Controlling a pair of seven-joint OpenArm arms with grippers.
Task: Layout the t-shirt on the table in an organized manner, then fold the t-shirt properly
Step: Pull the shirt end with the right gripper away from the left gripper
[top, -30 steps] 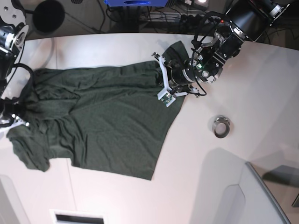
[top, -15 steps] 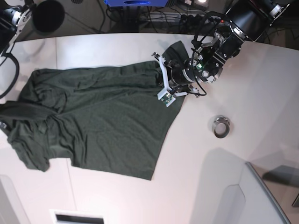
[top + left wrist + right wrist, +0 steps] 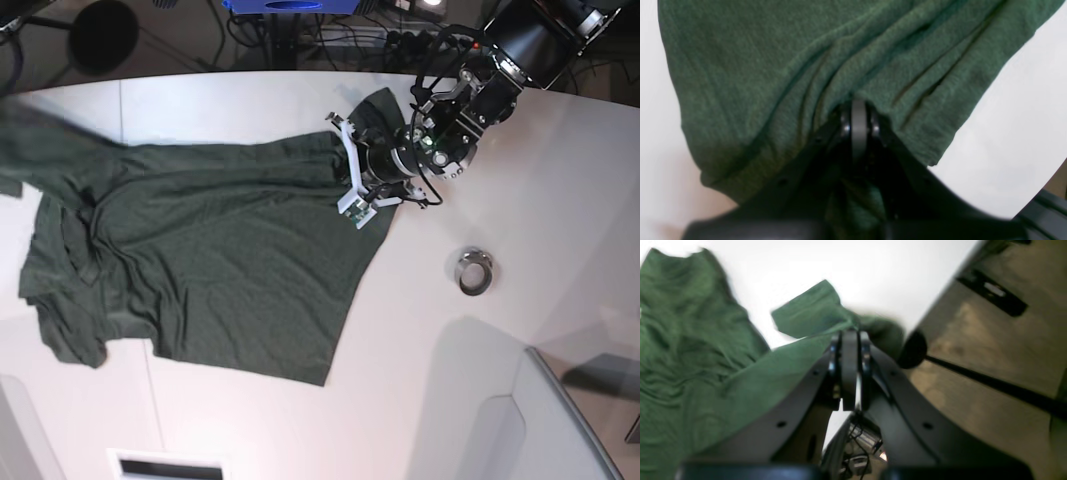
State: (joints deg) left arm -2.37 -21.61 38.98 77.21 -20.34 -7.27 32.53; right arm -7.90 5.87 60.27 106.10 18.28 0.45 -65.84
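t-shirt (image 3: 210,260): dark green, spread over the left half of the surface (image 3: 480,400), wrinkled; hem edge runs from centre down toward 6 o'clock, bunched sleeve area at 8 o'clock.
t-shirt top-left: one part pulled up and out toward 10 o'clock, stretched taut to the frame edge in the base view.
t-shirt top-right: corner bunched at 1 o'clock of the cloth, under the left arm's head.
left pincer (image 3: 858,123): pressed together, pinching a fold of t-shirt (image 3: 806,66); creases fan out from the grip, white surface (image 3: 1013,133) showing on both sides.
left pincer, base view (image 3: 368,185): sits at the shirt's upper right corner, low on the cloth.
right pincer (image 3: 849,340): pressed together, pinching an edge of t-shirt (image 3: 706,380); cloth hangs from it in a stretched band, a flap sticking out past the tips at 11 o'clock.
right pincer, base view: out of frame at upper left.
metal ring (image 3: 474,271): on bare surface at 3 o'clock of the shirt, well apart from the cloth.
right wrist view: blurred, floor (image 3: 990,340) at right.
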